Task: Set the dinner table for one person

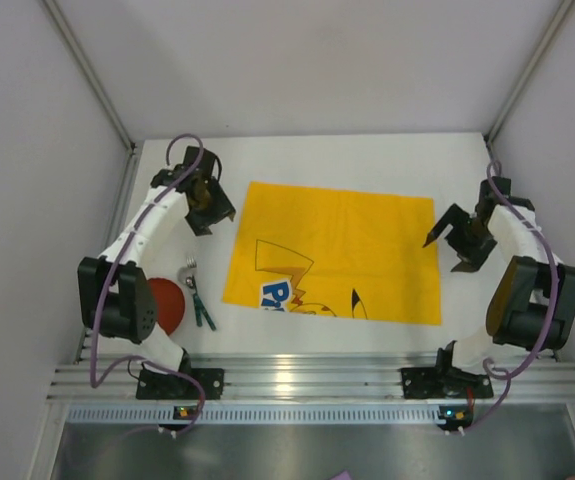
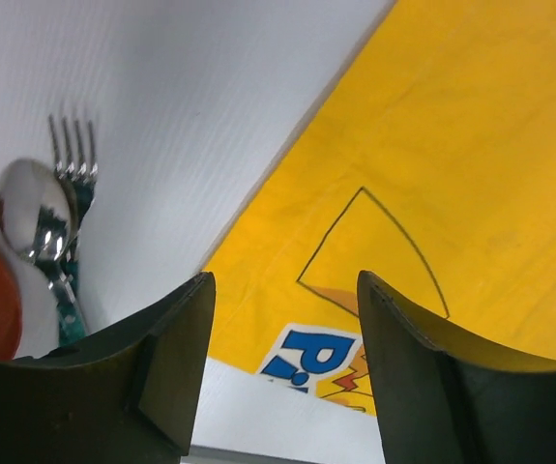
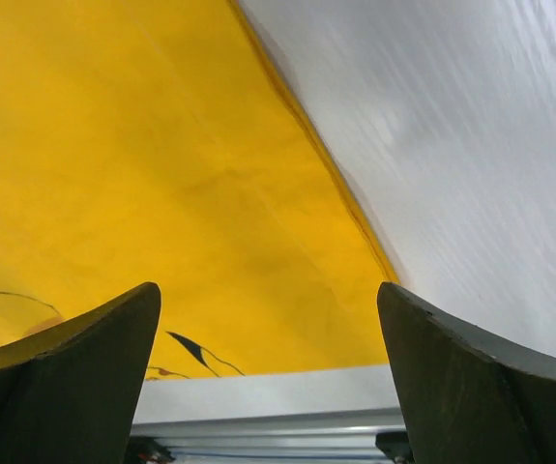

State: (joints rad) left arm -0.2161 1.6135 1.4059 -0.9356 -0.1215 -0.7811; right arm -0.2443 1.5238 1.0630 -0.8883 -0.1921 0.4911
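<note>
A yellow cartoon-printed cloth (image 1: 337, 250) lies flat in the middle of the white dinner table (image 1: 367, 155). My left gripper (image 1: 210, 208) is open and empty above the table just left of the cloth; the cloth also shows in the left wrist view (image 2: 432, 164). My right gripper (image 1: 447, 240) is open and empty at the cloth's right edge; the cloth also shows in the right wrist view (image 3: 161, 174). A fork (image 1: 191, 268) and a spoon (image 2: 34, 208) with green handles lie left of the cloth, beside a red plate (image 1: 167, 303).
The ribbed aluminium rail (image 1: 307, 378) runs along the near edge, with both arm bases on it. Pale grey walls enclose the table on the left, back and right.
</note>
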